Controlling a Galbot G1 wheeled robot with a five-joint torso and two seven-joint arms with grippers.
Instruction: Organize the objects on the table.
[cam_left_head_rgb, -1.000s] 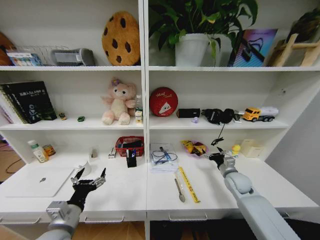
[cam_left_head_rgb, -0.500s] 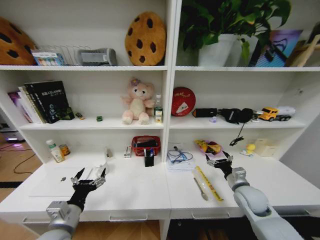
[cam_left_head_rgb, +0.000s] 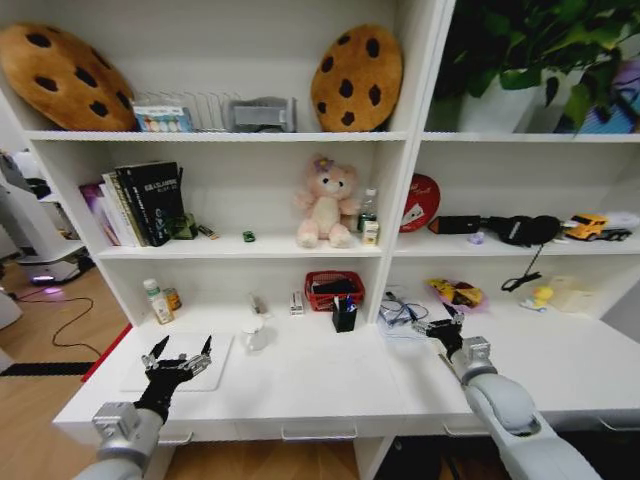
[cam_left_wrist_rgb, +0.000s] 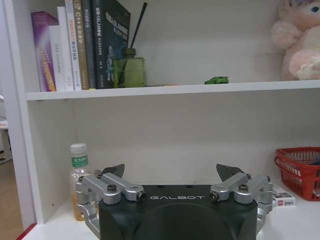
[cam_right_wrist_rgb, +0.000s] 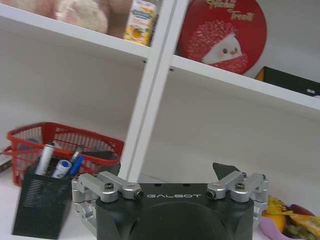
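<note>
My left gripper (cam_left_head_rgb: 180, 358), fingers spread and empty, hovers over the laptop (cam_left_head_rgb: 180, 362) lying flat on the table (cam_left_head_rgb: 300, 385); thin, stiff, slippery (judged), best lifted by an edge. My right gripper (cam_left_head_rgb: 442, 325) waits spread near the pen cup (cam_left_head_rgb: 345, 315).

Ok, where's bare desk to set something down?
Widest bare patch: desk front, between the laptop under the left claw and the right claw. Crowded along the back: cup, red basket, pen holder, cables.
</note>
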